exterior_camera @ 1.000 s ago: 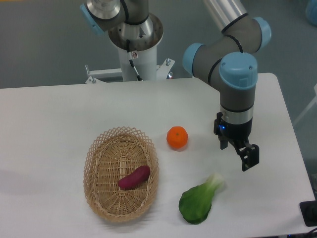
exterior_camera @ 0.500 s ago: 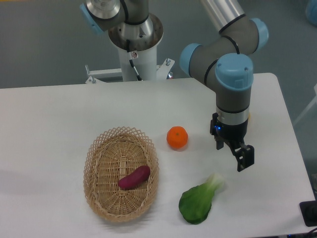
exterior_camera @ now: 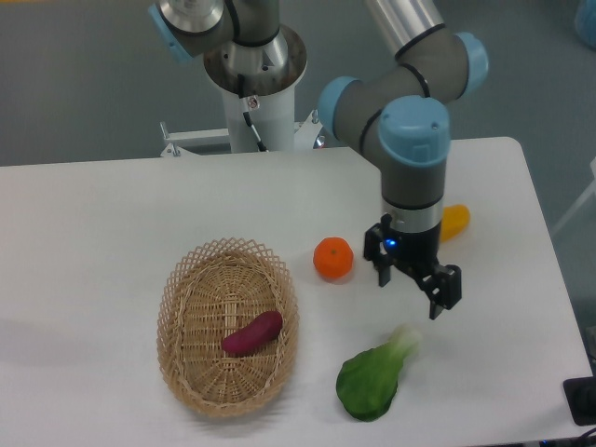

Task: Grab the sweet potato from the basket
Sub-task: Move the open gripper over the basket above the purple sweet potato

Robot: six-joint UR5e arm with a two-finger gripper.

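Here the basket [exterior_camera: 228, 326] sits on the white bench [exterior_camera: 112, 223], left of centre: an oval, shallow tray of tan woven wicker with an openwork looped rim. Inside it lies only the sweet potato [exterior_camera: 252, 332], a smooth magenta-purple tuber with rounded ends, resting on the basket floor slightly right of the middle and angled up toward the right.

Just right of the basket's upper rim, apart from it, stands a round orange [exterior_camera: 333, 258] with a dimpled skin. Below and to the right lies a leafy green [exterior_camera: 374, 374], dark crinkled leaves at one end and a pale stalk at the other. A glossy yellow-orange vegetable [exterior_camera: 454, 222] shows partly behind the arm.

The tool [exterior_camera: 413, 281] hangs over the bench between the orange and the green, well apart from the basket. Its two dark fingers stand spread with a gap between them, and nothing is held.
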